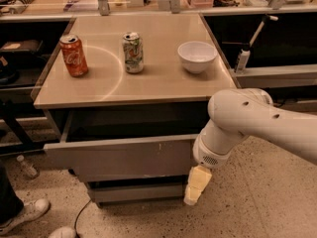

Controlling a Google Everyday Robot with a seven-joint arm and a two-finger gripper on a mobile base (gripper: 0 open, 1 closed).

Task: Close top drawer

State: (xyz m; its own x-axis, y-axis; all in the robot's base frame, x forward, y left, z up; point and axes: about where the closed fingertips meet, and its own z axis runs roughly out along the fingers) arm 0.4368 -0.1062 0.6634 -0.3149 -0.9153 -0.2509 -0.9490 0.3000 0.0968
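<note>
Top drawer (119,157) is partly open at lower centre of frame, grey front out past the tabletop (163,81) edge. Pincer (195,185) sits by the front's right end; whether its fingers are apart or together, can't tell. Farther back on tabletop: red can (73,56), green-white can (132,52), white bowl (197,56).

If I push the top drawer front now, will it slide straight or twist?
It will likely slide as one rigid piece; the top drawer looks like a solid, wide box. The claw hangs by its right end, so an off-centre push may skew it. A slam might jolt the upright red can above.
</note>
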